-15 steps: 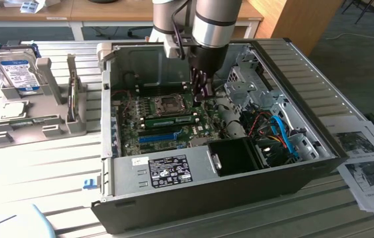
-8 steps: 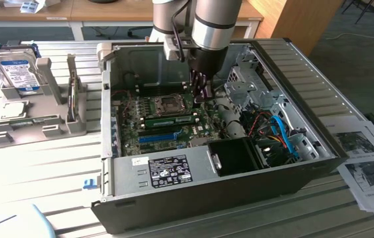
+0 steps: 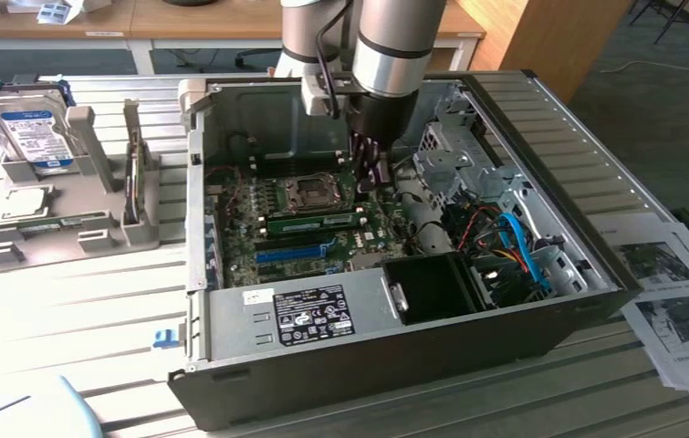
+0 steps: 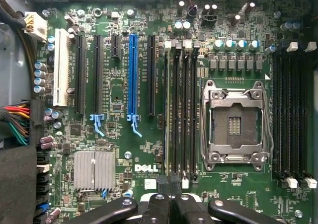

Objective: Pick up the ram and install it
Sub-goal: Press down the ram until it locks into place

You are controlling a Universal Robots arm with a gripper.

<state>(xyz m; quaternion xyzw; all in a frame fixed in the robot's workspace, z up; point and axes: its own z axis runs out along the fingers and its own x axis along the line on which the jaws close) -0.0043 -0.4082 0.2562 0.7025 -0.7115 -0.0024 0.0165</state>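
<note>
Nearest to where I stand is the dark outer wall of the open computer case (image 3: pixel 381 365), with a white sticker (image 3: pixel 310 307) on the metal panel above it and a black fan shroud (image 3: pixel 435 287) just inside, beside a tangle of red, blue and orange cables (image 3: pixel 508 242). Past those lies the green motherboard with its long blue slot (image 3: pixel 289 253). Just beyond that, the ram (image 3: pixel 314 221) stands on edge in a memory slot next to the CPU socket (image 3: pixel 311 190). The arm drops straight into the case, and its gripper (image 3: pixel 372 169) hangs over the end of the ram on the exterior view's right. From here I cannot tell whether it touches the stick. The wrist view looks straight down on the board and adds what the room view hides. It shows the gripper (image 4: pixel 169 199) with its black fingers (image 4: pixel 155 210) pressed together and nothing between them. Their tips sit right at one end of the bank of four memory slots, in line with the ram (image 4: pixel 167 114), which shows there as a thin edge in the slot farthest from the CPU socket (image 4: pixel 236 124). That view also shows the blue slot (image 4: pixel 132 75) well clear of the fingers, and a finned silver heatsink (image 4: pixel 94 169). Farther off, outside the case on the exterior view's left, a grey rack (image 3: pixel 88 237) holds a hard drive (image 3: pixel 27 132) upright. Printed sheets (image 3: pixel 685 292) lie on the opposite side.
</note>
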